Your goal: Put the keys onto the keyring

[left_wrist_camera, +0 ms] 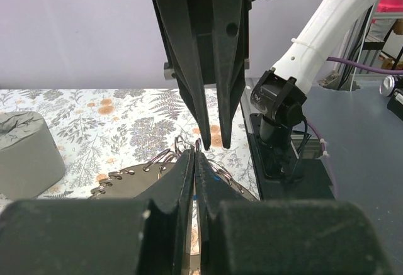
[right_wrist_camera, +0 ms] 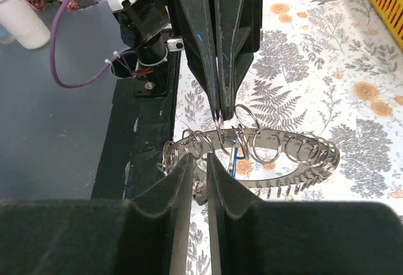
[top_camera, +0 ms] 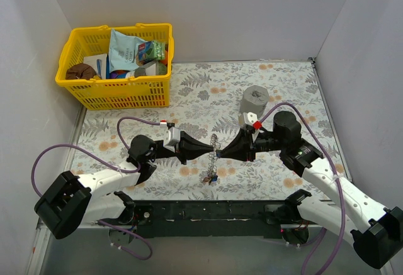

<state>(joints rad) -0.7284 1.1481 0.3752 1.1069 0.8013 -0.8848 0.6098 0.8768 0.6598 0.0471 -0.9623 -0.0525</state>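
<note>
The keyring (top_camera: 215,144) is a silvery oval plate (right_wrist_camera: 315,146) carrying many small split rings; it sits between the two gripper tips at the table's middle front. My left gripper (top_camera: 210,151) is shut on one small ring of it, as the left wrist view (left_wrist_camera: 195,153) and right wrist view (right_wrist_camera: 218,112) show. My right gripper (top_camera: 223,152) faces it tip to tip, jaws a narrow gap apart (right_wrist_camera: 200,158) at the plate's near rim, with nothing clearly pinched. A blue key (right_wrist_camera: 234,158) hangs from the plate. Keys dangle below it (top_camera: 210,177). Other key colours are too small to tell.
A grey cylinder (top_camera: 254,102) stands just behind the right gripper and shows at the left of the left wrist view (left_wrist_camera: 25,152). A yellow basket (top_camera: 116,95) of packets is at the back left. The black base rail (top_camera: 208,211) runs along the near edge.
</note>
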